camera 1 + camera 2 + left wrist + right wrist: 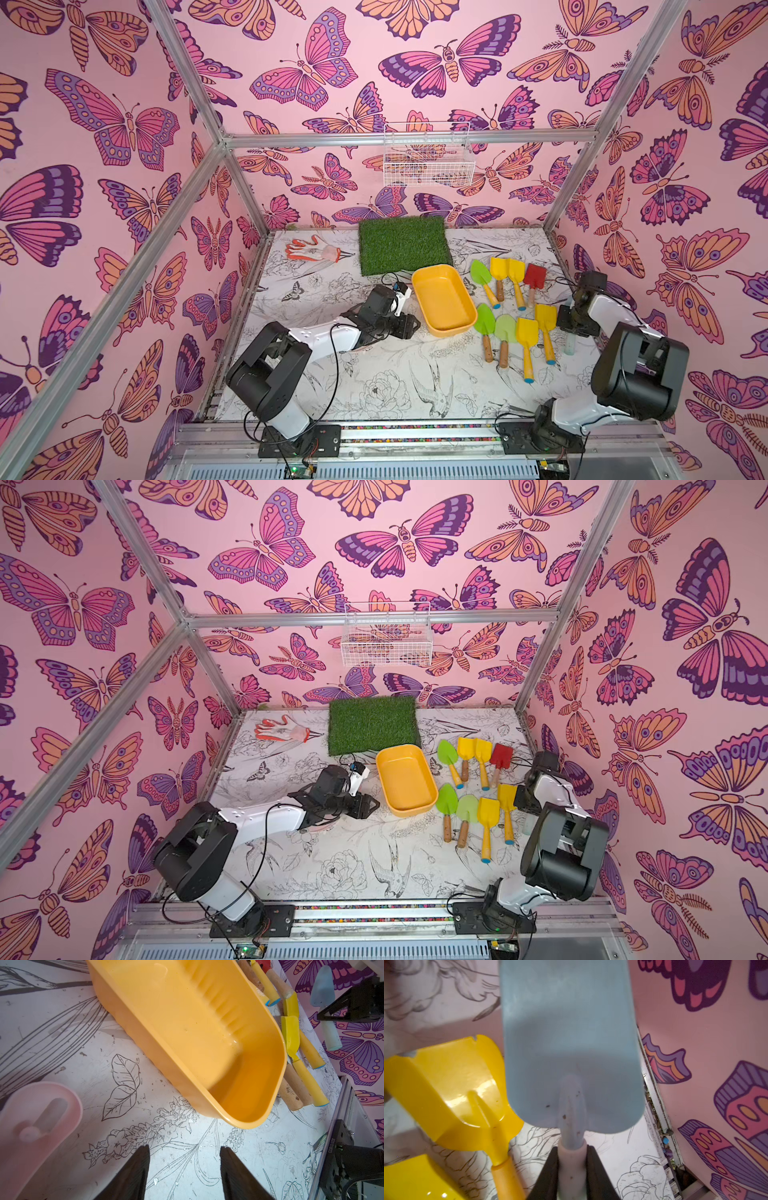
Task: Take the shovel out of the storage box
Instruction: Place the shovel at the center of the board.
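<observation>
As the box (442, 297) sits empty, we pinch the blue shovel (571, 1053) by its handle in our right gripper (572, 1153), seemingly to lay it beside the other shovels (516, 272), left gripper (185, 1157) open and empty.

Arms (320, 338) white-shelled, black joints, loose black cables (337, 365); tool fingers (128, 1178) black, tapered.

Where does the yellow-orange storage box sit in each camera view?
Both top views: storage box mid-table, near the grass mat.
Left wrist: storage box fills much of the picture, ahead of the open left tool.
Right wrist: not in it; the light blue shovel dominates.
Shared landmark: the yellow shovels beside the box.
</observation>
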`<state>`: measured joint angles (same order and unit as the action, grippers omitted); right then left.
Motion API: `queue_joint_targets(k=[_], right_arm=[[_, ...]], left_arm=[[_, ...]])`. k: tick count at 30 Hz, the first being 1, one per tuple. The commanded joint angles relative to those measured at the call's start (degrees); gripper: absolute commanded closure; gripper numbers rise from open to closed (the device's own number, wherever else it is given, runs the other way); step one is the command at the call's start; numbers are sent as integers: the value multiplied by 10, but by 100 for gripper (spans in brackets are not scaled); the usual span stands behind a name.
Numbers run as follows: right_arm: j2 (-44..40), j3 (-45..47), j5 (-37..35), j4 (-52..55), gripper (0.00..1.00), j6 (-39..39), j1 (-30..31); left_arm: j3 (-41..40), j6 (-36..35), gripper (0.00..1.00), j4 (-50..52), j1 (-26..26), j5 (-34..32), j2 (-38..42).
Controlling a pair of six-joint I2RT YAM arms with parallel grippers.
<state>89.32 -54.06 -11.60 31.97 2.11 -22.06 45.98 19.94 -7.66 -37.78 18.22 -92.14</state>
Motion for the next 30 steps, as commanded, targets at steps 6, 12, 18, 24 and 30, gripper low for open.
queue_joint_targets(k=[6,12,18,24,30], right_arm=[[55,-35,15,-4,84,29,-26],[79,-38,24,-3,83,33,-26],[93,-42,45,-7,81,35,-40],[96,-43,45,-6,72,29,-46],[84,-36,41,-12,60,23,-46]], left_arm=[[-6,-12,40,2,4,-6,24],[-9,-14,40,1,4,-9,29],[-9,-16,40,2,4,-11,27],[-9,-17,40,1,3,-12,28],[-9,-14,40,1,4,-9,28]])
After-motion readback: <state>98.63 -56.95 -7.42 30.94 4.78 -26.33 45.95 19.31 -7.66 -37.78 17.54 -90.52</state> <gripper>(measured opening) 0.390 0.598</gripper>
